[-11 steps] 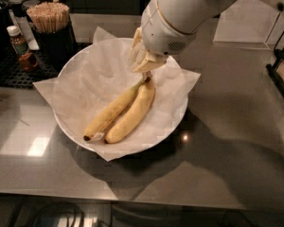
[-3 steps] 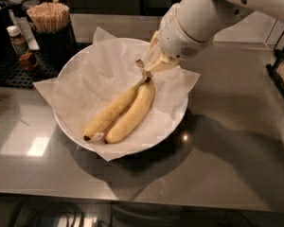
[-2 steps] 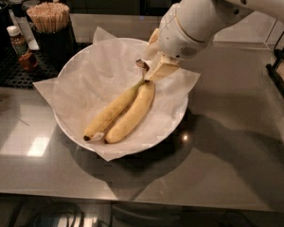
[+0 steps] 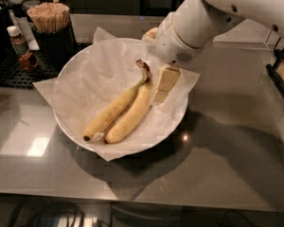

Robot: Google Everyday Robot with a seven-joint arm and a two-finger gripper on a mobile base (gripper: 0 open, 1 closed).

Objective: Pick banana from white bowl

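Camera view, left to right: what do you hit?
small bottle → cup of wooden sticks → left rim of the white bowl → bananas → end effector, above the bowl's right side.

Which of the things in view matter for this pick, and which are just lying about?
Job: bananas, a joined pair lying in the white bowl; gripper, just right of their stem.
Lying about: cup of wooden sticks; small bottle, both behind the bowl's left side.
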